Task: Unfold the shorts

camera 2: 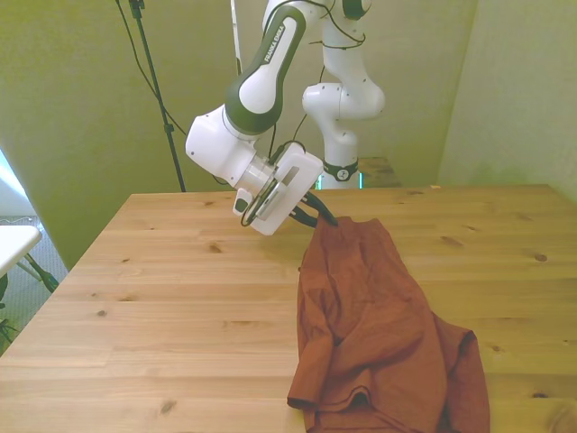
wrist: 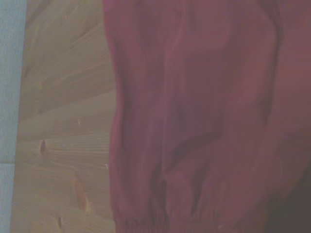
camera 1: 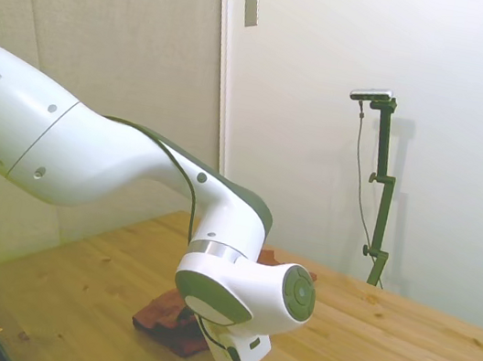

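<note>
The rust-red shorts (camera 2: 374,325) lie wrinkled on the wooden table (camera 2: 171,298), stretching from the middle of the front view toward its lower right. My gripper (camera 2: 326,219) is at the garment's far corner, shut on the fabric edge, which is lifted slightly off the wood. In the side view only a small patch of the shorts (camera 1: 164,320) shows under my forearm, and the fingers are hidden behind the hand. The wrist view is filled by the folded shorts (wrist: 204,121) with a gathered hem, beside bare table (wrist: 63,136).
The table's near edge (camera 2: 135,424) runs close under the lower end of the shorts. A white surface (camera 2: 13,239) stands off the table at the front view's left.
</note>
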